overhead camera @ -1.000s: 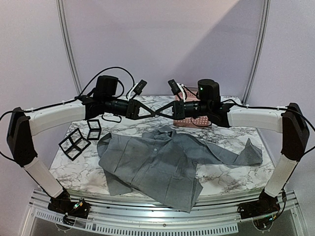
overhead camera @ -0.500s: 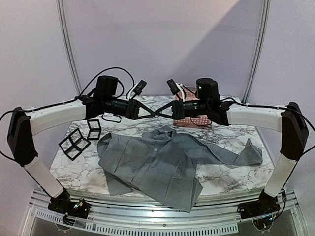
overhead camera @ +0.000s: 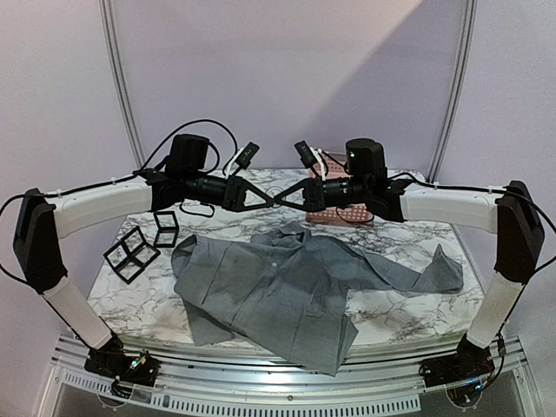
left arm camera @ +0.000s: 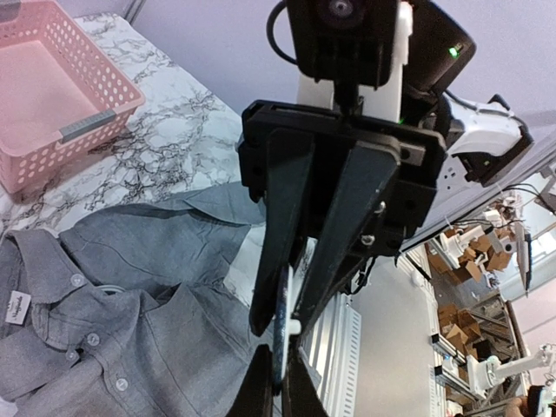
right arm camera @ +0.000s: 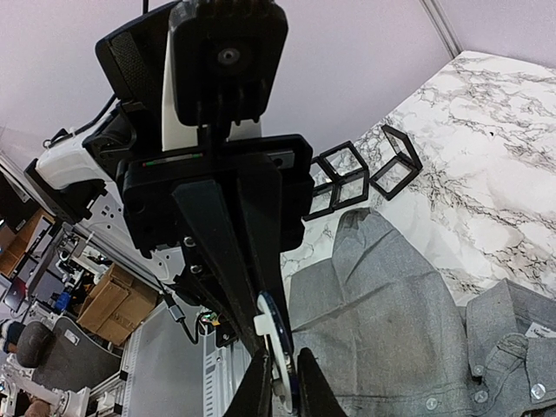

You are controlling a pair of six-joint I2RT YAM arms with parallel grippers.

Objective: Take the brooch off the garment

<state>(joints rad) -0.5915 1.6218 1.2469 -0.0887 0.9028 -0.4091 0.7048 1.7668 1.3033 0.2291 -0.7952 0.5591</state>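
The brooch [overhead camera: 276,199], a thin round disc with a dark blue face and a white back with a clasp, hangs in the air above the grey garment [overhead camera: 278,287]. My left gripper [overhead camera: 270,199] and right gripper [overhead camera: 282,199] meet tip to tip over the table, only the left pinching the disc. The left wrist view shows the brooch [left arm camera: 281,308] edge-on between my left gripper [left arm camera: 278,349] and the right gripper's fingers [left arm camera: 261,321]. In the right wrist view the brooch [right arm camera: 274,317] sits in my left gripper. The garment [left arm camera: 130,347] lies spread flat, apart from the brooch.
A pink basket [overhead camera: 337,217] stands at the back of the marble table [overhead camera: 408,313], behind the right gripper, and shows as the basket [left arm camera: 95,122] in the left wrist view. Black wire cubes [overhead camera: 130,252] stand at the left. One garment sleeve [overhead camera: 434,274] reaches right.
The right arm has shifted very slightly left. The brooch stays pinched in my left gripper, and the garment has not moved.
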